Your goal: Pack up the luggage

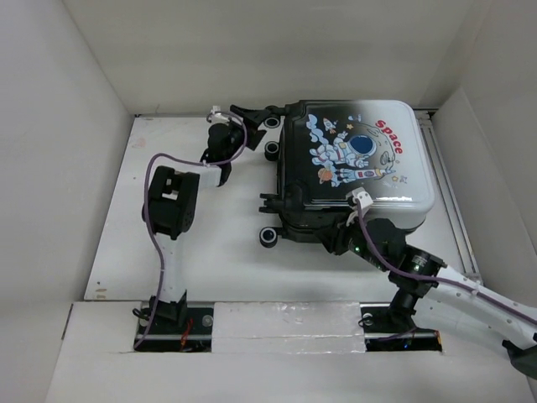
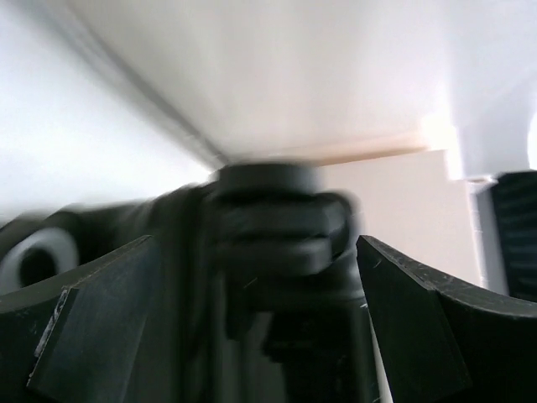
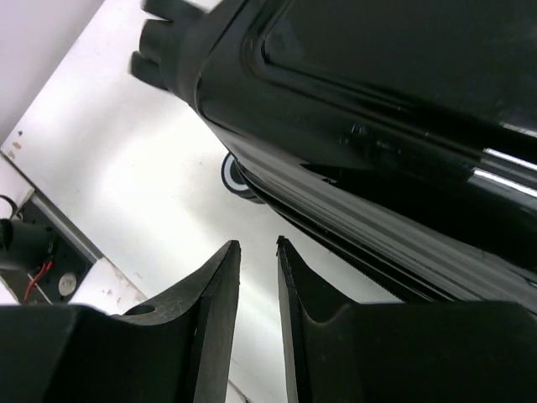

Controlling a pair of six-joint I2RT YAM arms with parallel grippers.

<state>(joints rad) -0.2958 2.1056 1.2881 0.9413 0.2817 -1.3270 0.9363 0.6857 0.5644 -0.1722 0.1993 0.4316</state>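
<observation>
The black-to-white hard-shell astronaut suitcase (image 1: 361,159) lies closed, so zipping is perhaps what is left to do — left fingers (image 2: 92,336) wide, right fingers (image 3: 210,319) nearly together and empty.

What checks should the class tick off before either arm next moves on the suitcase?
1. Luggage lies flat, print up, lid down: ok.
2. Left gripper open, fingers either side of a wheel: ok.
3. Left fingers touching that wheel: cannot tell, view blurred.
4. Right gripper empty, fingers almost together at the luggage's near edge: ok.
5. Items packed inside: cannot tell, shell hides them.
</observation>
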